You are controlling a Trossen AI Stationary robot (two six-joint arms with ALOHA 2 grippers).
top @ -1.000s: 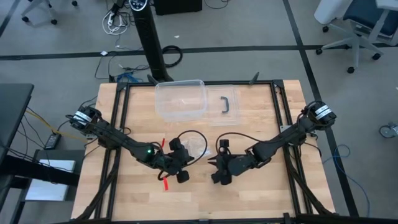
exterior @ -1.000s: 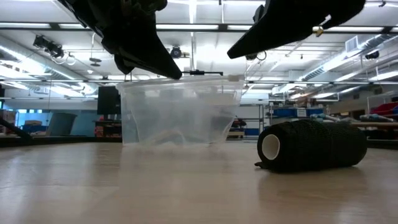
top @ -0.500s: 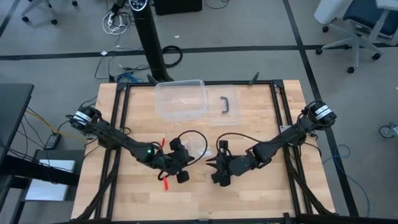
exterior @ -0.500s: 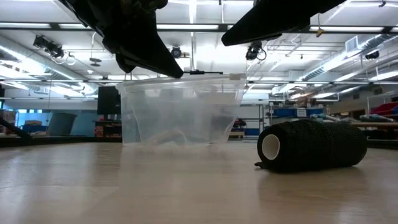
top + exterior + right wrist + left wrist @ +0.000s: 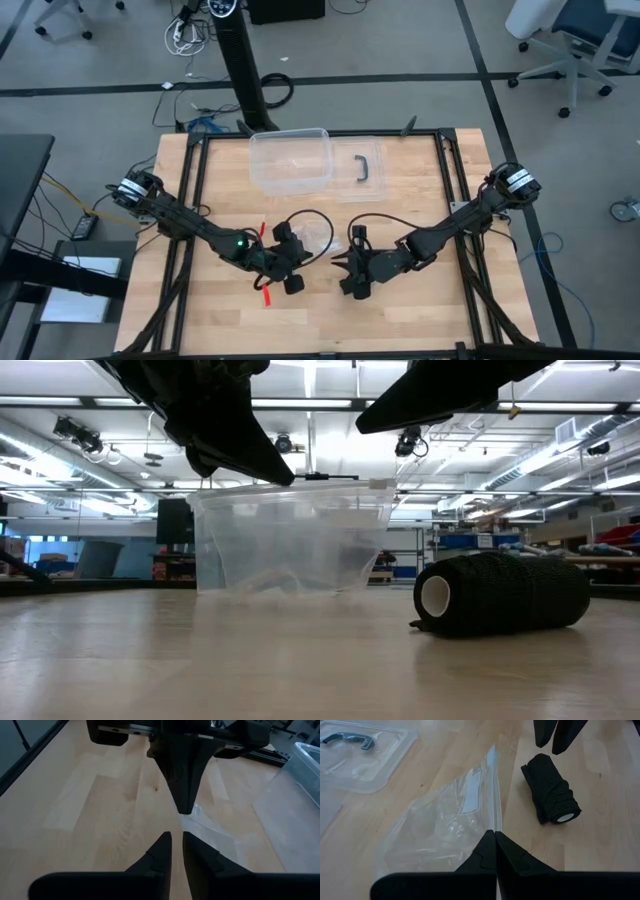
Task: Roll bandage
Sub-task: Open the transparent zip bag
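Note:
The bandage (image 5: 551, 790) is a black roll lying on its side on the wooden table, its white core end (image 5: 437, 595) toward the near edge. My left gripper (image 5: 495, 836) hangs shut above the table, over the edge of a clear plastic bag (image 5: 445, 825). My right gripper (image 5: 175, 836) faces it tip to tip, a narrow gap between its fingers and nothing in them. In the low view both grippers, left (image 5: 285, 478) and right (image 5: 365, 428), hang well above the table and clear of the roll.
A clear plastic box (image 5: 290, 160) stands at the table's far middle. Its lid with a black handle (image 5: 365, 168) lies beside it. The crinkly bag (image 5: 318, 238) lies flat between the grippers and the box. Red tape marks (image 5: 266, 296) sit near the left gripper.
My right gripper has tipped its fingertips up a little, so it points more nearly level in the low view. The bandage roll has stayed where it was.

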